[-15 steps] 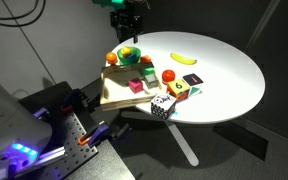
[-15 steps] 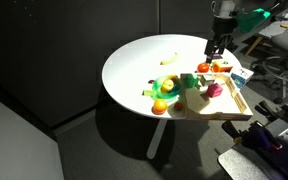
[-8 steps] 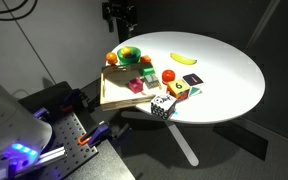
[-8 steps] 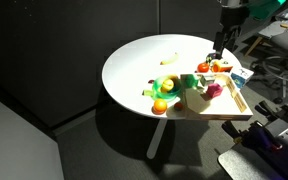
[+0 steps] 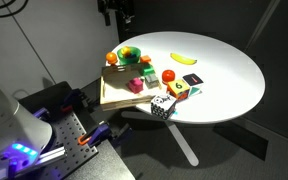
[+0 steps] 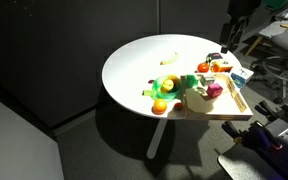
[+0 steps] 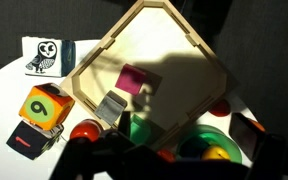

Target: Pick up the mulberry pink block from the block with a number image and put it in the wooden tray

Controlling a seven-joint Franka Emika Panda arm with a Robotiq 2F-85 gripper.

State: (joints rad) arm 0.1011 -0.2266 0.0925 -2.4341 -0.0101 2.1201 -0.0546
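The mulberry pink block lies inside the wooden tray, near its middle; it shows in both exterior views. The block with a number image stands on the table outside the tray, next to the red fruit, with nothing on top. My gripper hangs high above the tray, well clear of everything. In the wrist view its dark fingers sit wide apart at the bottom edge, open and empty.
The tray also holds a green block and a grey block. A green bowl stands beside it. An owl-picture cube, a black cube and a banana lie on the round white table.
The gripper has risen steadily and moved a little sideways, high above the tray. The pink block stays in the tray; nothing else has moved.
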